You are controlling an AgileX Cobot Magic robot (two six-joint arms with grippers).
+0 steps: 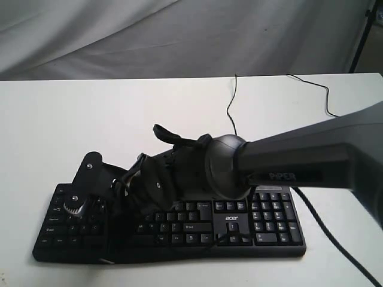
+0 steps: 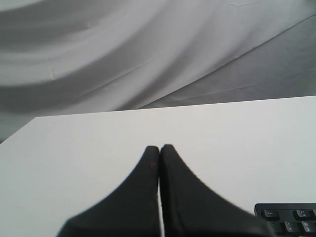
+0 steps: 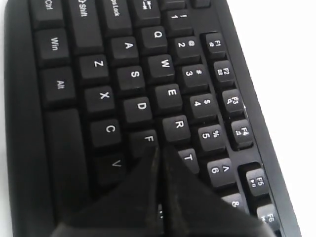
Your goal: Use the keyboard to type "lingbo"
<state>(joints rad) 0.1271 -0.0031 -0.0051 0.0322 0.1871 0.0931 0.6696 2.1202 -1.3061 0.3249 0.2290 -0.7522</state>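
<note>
The left gripper [image 2: 159, 148] has its two fingers pressed together on nothing, poised above the bare white table [image 2: 74, 148] off one corner of the keyboard [image 2: 289, 219]. The keyboard lies flat on that table. Over its left half, the right gripper [image 3: 159, 150] is likewise pinched closed and empty, its tips at the F, R and T keys; contact cannot be told. The right arm [image 1: 299, 158] crosses above the keyboard's number-pad end. A thin black cable [image 1: 230, 107] leaves its far edge.

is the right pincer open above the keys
No, the right pincer is shut tight, poised over the keyboard by the F key.
</note>
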